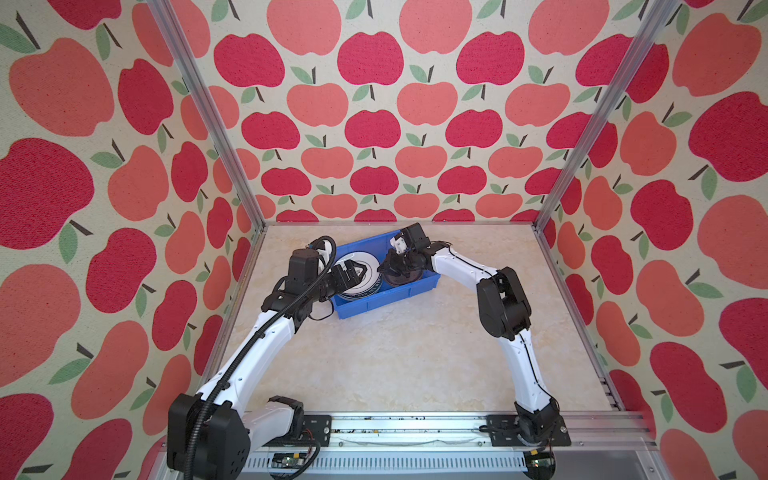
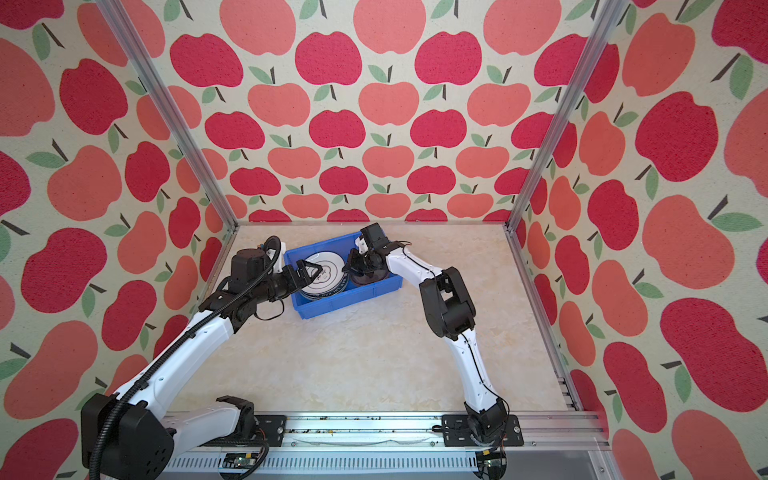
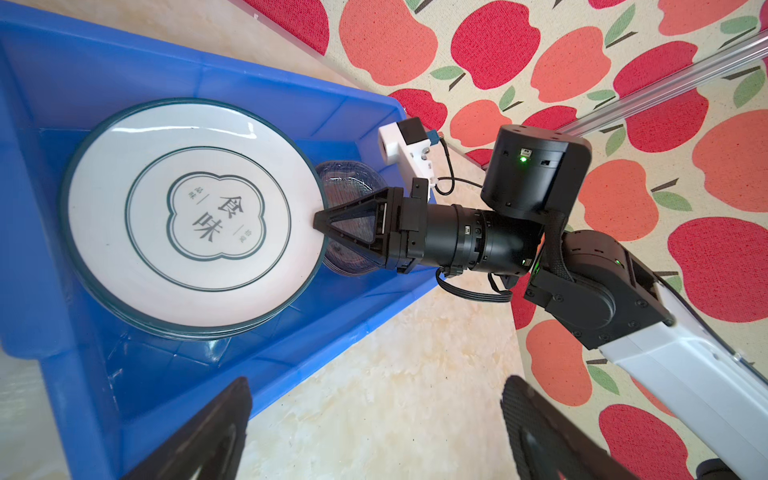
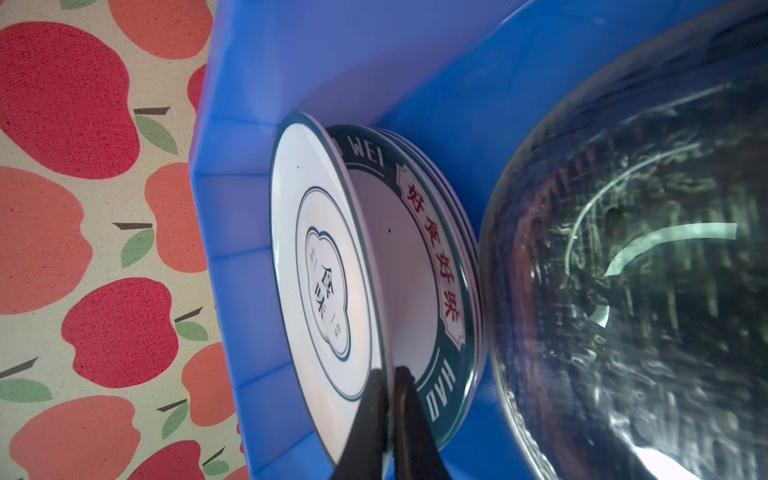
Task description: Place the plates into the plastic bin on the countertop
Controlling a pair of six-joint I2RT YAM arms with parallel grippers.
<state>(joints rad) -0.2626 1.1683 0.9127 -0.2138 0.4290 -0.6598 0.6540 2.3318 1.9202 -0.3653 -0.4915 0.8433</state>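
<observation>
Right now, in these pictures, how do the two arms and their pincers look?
Both arms have white link shells and black joint housings. A black ribbed conduit runs along the left arm; a thin black cable runs along the right arm. The left pincer and right pincer are black, with triangular open-framed fingers. A white camera bracket sits on the right wrist.

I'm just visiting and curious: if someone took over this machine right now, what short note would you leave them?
Left gripper: open, holding nothing, hovering by the blue plastic bin.
Right gripper: fingers shut on the rim of the white emblem plate, which sits tilted atop the green-rimmed round plates.
Clear glass plates: stacked beside them in the bin.
Done: no plate shows on the countertop.
To do: lay the emblem plate flat, release, back both grippers away.
</observation>
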